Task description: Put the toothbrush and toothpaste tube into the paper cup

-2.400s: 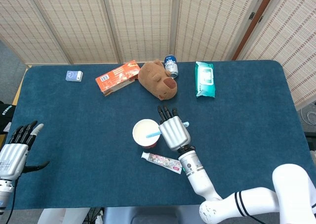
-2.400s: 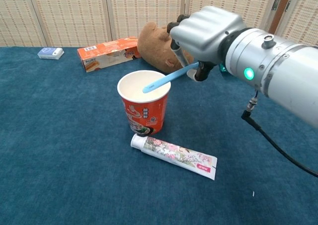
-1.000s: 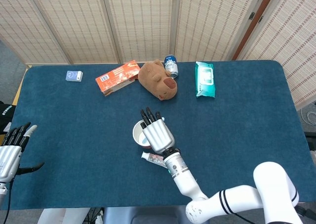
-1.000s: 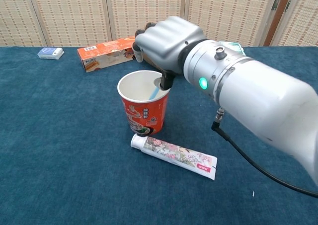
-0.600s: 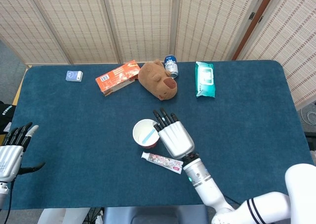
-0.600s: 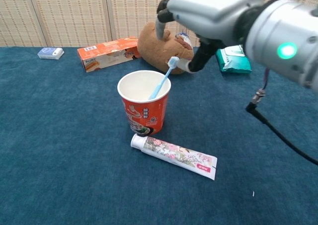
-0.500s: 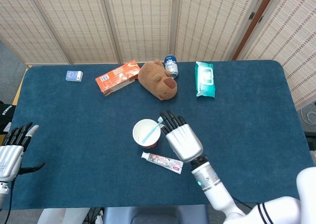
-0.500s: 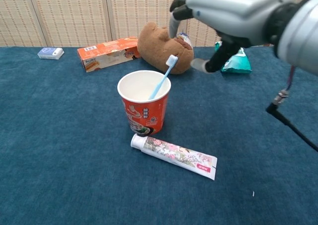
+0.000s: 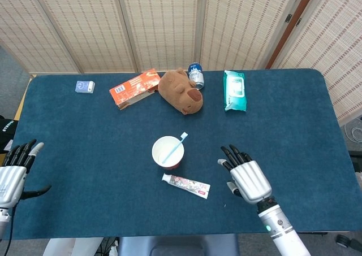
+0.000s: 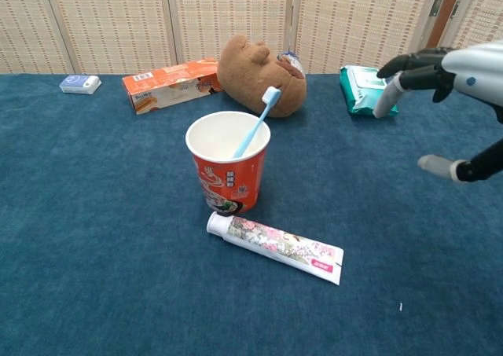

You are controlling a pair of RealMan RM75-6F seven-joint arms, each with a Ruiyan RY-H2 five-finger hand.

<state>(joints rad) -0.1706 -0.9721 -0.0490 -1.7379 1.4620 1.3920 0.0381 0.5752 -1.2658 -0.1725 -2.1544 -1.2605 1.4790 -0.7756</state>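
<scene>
Right hand [image 9: 246,177] we see spread and empty, well right of the round paper cup [image 10: 229,171]. Inside leans the blue toothbrush [image 10: 253,123], bristles up; just before it lies the flat toothpaste tube [image 10: 274,247]. Left hand [image 9: 13,172] likewise splayed, far left.

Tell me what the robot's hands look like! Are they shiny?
Yes. The right hand has a smooth silver-grey metal back and black fingers with pale tips. Its wrist is a silver cylinder with a small green light, joined to a white arm. The left hand matches: silver back, black fingers, and one pale fingertip.
</scene>
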